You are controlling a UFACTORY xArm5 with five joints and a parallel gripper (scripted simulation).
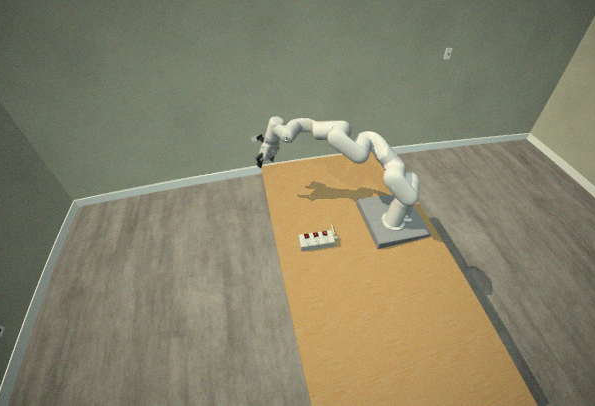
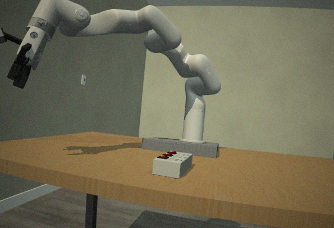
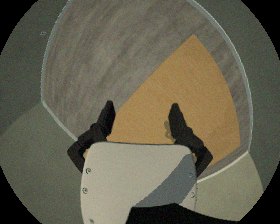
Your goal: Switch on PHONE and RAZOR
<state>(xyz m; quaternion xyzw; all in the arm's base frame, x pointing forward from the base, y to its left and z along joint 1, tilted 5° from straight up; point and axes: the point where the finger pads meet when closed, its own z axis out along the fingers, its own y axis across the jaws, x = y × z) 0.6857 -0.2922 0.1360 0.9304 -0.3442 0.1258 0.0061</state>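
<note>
A white power strip (image 1: 317, 240) (image 2: 172, 165) lies flat on the wooden table (image 1: 383, 320) (image 2: 103, 165), right way up, a little in front of the arm's base. It carries three red rocker switches (image 1: 315, 234) (image 2: 167, 154) in a row along one long edge; their labels and positions are too small to read. My gripper (image 1: 262, 160) (image 2: 18, 76) (image 3: 142, 108) is open and empty. It hangs high in the air over the table's far end, well away from the strip. In the wrist view only the table corner and floor show between the fingers.
The arm stands on a grey base plate (image 1: 413, 235) (image 2: 159, 144) on the table, just behind the strip. The table's edges run close by on both long sides. Wood floor and grey walls surround it.
</note>
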